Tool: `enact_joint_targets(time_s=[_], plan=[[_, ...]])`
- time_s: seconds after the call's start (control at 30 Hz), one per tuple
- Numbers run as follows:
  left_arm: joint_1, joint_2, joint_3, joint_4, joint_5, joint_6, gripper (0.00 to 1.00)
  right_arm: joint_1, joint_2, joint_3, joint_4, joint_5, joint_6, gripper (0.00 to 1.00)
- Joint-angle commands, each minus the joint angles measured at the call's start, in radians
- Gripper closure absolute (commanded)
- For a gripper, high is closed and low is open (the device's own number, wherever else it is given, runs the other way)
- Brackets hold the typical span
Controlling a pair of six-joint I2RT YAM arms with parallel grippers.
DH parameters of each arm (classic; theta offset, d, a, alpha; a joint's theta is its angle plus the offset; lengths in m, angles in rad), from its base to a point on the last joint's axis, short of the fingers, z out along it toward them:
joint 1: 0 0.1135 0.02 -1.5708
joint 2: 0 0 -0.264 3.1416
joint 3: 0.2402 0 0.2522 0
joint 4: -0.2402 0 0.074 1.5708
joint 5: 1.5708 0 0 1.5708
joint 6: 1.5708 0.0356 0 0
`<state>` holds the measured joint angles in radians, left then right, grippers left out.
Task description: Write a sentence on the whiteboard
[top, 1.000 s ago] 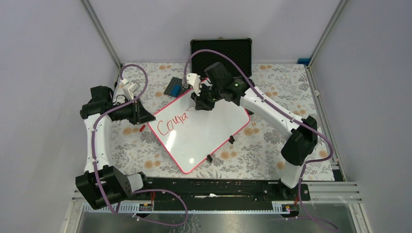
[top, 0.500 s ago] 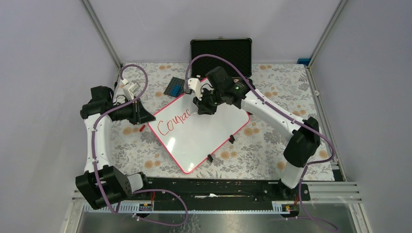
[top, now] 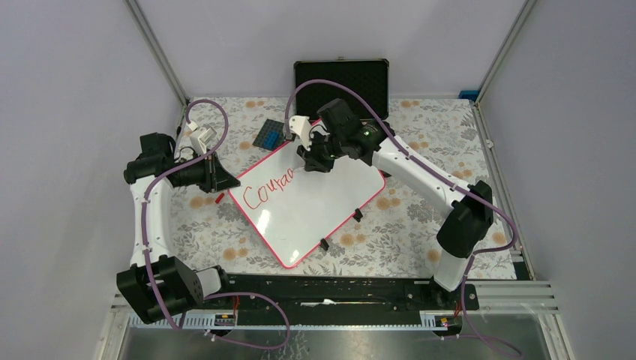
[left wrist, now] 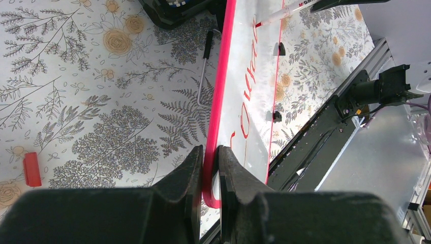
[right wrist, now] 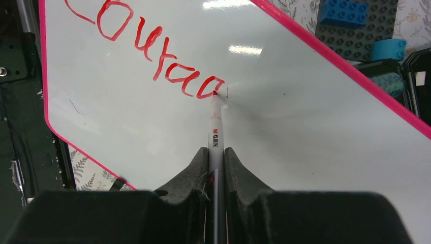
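Observation:
The whiteboard (top: 322, 206) lies tilted on the flowered table, with a pink-red frame. Red writing (top: 268, 189) on it reads roughly "Couraa" in the right wrist view (right wrist: 147, 51); this is the start of the sentence. My right gripper (top: 307, 161) is shut on a white red-ink marker (right wrist: 215, 129). The marker's tip touches the board at the end of the last letter. My left gripper (left wrist: 210, 152) is shut on the board's pink frame (left wrist: 219, 96) at its left corner (top: 231, 187). The marker also shows in the left wrist view (left wrist: 284, 10).
A black case (top: 341, 79) stands open at the back. A dark brick baseplate (top: 268, 133) with blue bricks (right wrist: 344, 12) lies by the board's far edge. A red marker cap (left wrist: 32, 169) lies on the table left of the board. Two black clips (top: 358, 215) sit on the near right edge.
The red writing has grown from "Coura" by one more round letter. My right gripper shifted slightly along the line with the marker. The left gripper and board stayed still.

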<state>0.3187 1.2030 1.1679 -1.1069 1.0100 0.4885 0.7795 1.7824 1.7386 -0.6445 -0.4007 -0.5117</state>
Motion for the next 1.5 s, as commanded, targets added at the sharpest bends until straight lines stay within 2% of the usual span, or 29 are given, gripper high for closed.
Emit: enact_joint_targets(time_s=[0.0,0.4,1.03,1.47], plan=[[-0.006,-0.002,-0.011,0.002,-0.013,0.021,1.00,-0.003,0.016,0.056,0.019,0.036,-0.013,1.00],[-0.006,0.003,-0.009,0.002,-0.014,0.023,1.00,-0.003,0.024,0.058,0.008,0.025,-0.014,1.00],[-0.006,-0.002,-0.008,0.001,-0.012,0.024,1.00,0.024,-0.064,-0.112,0.010,0.000,-0.016,1.00],[-0.006,-0.002,-0.008,0.002,-0.016,0.023,1.00,0.047,-0.059,-0.035,0.010,-0.031,0.012,1.00]])
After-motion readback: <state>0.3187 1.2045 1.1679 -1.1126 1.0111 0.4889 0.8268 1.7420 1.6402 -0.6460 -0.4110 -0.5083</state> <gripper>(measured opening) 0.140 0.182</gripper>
